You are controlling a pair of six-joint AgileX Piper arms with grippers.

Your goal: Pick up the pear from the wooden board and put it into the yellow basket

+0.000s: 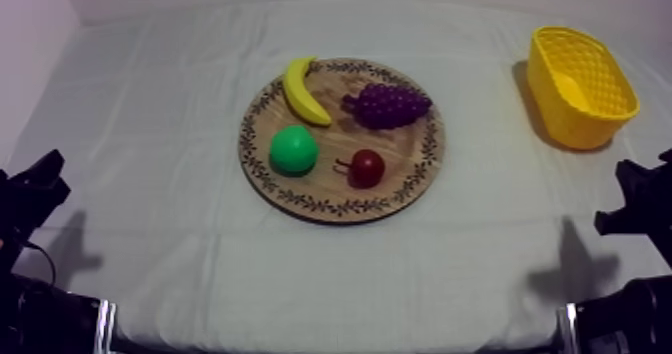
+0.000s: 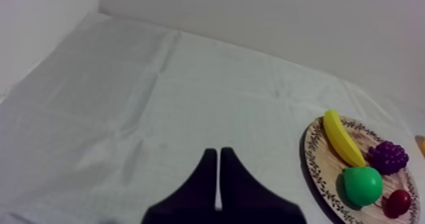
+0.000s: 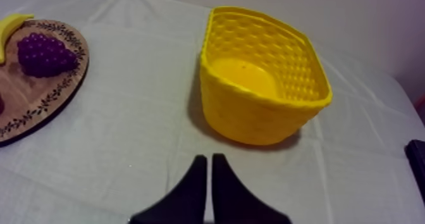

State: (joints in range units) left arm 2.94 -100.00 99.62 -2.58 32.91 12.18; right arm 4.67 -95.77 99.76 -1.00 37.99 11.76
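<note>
Pear (image 1: 293, 149) was found lying on the round wooden board (image 1: 340, 210), well ahead of the left pincer (image 2: 218, 160) and off to its right, and well apart from the right pincer (image 3: 209, 166). Both pincers were seen with their black fingers pressed together on nothing, low at their own sides of the table. No part of the task was judged done: the pear was not yet gripped or lifted, and the yellow basket (image 3: 253, 122), standing just ahead of the right pincer, was seen empty. Reach, grip, carry and drop were all left. Around the pear, the banana (image 1: 303, 91) lay on its far side, the small red fruit (image 1: 367, 166) just beside it toward the right pincer, and the bunch of grapes (image 1: 388, 105) beyond that. Banana and red fruit were judged near enough to be nudged by spread fingers. Nothing was seen standing on the cloth (image 1: 200, 268) between board and basket.
</note>
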